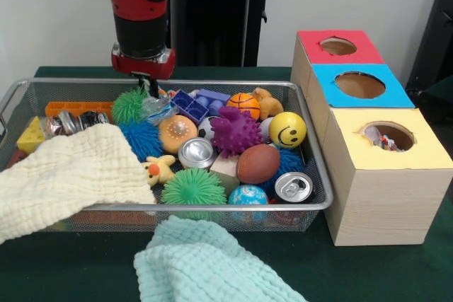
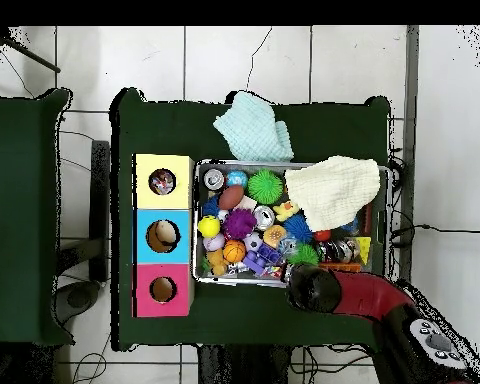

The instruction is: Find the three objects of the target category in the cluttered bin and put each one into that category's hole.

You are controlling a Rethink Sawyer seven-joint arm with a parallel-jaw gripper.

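The wire mesh bin (image 1: 311,205) is full of toys and also shows in the overhead view (image 2: 196,262). My gripper (image 1: 151,88) hangs low over the bin's far side, between a green spiky ball (image 1: 129,106) and a blue block tray (image 1: 188,106). A crumpled pale wrinkly bag (image 1: 158,109) lies right under its tip; I cannot tell whether it is held. The yellow-topped hole (image 1: 388,136) of the nearest wooden box has dotted bag material inside it, which also shows from overhead (image 2: 163,181). From overhead, the arm's wrist (image 2: 314,287) hides the gripper.
A cream waffle cloth (image 1: 71,175) drapes over the bin's near left corner. A mint-green cloth (image 1: 205,266) lies on the table in front. The blue-topped hole (image 1: 359,85) and red-topped hole (image 1: 338,46) stand behind the yellow box. Cans, balls and spiky toys fill the bin.
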